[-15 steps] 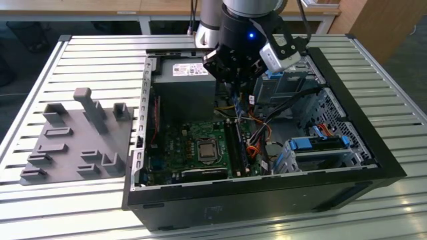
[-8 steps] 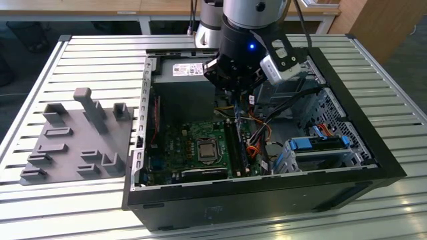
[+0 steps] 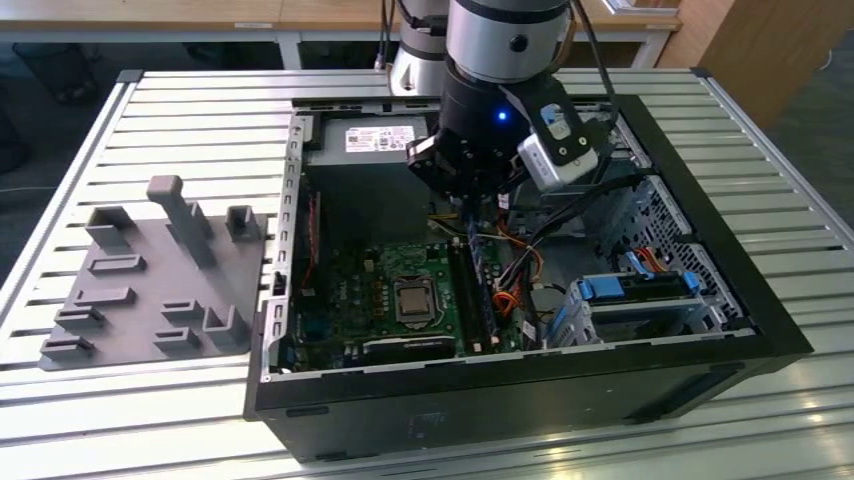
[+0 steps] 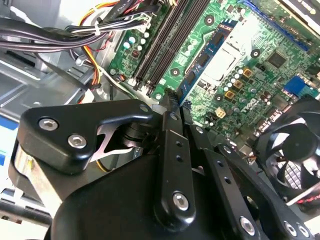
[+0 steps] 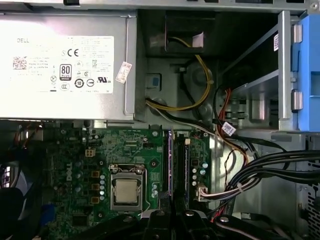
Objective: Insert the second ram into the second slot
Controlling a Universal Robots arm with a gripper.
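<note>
In the exterior view, the gripper (image 3: 467,212) is hanging inside the open computer case (image 3: 534,405) on the desk (image 3: 174,110), over the far end of the memory slots (image 3: 467,300). The second ram (image 3: 483,285) is lying along those slots. Its long axis is running from under the gripper at 12 o'clock down toward 5 o'clock, and the stick is sitting just at 3 o'clock of the processor socket (image 3: 411,297).

In the second wrist view, the fingers (image 4: 172,145) are drawn almost together, and they appear to be pinching the near end of the second ram (image 4: 202,62). The stick is standing on edge with its dark chips showing. It is leading straight away from the fingertips, between the processor socket (image 4: 225,55) and the bare black memory slots (image 4: 165,45).

In the first wrist view, the second ram (image 5: 170,160) is showing as a thin blue edge coming out from between the fingers (image 5: 159,222) and pointing toward the power supply (image 5: 65,65). It is lining up with the memory slots (image 5: 182,165), on the side nearer the processor socket (image 5: 126,190). So the stick is lying directly ahead of the fingers, its long axis parallel to the slots. I cannot tell whether it is seated fully.
</note>
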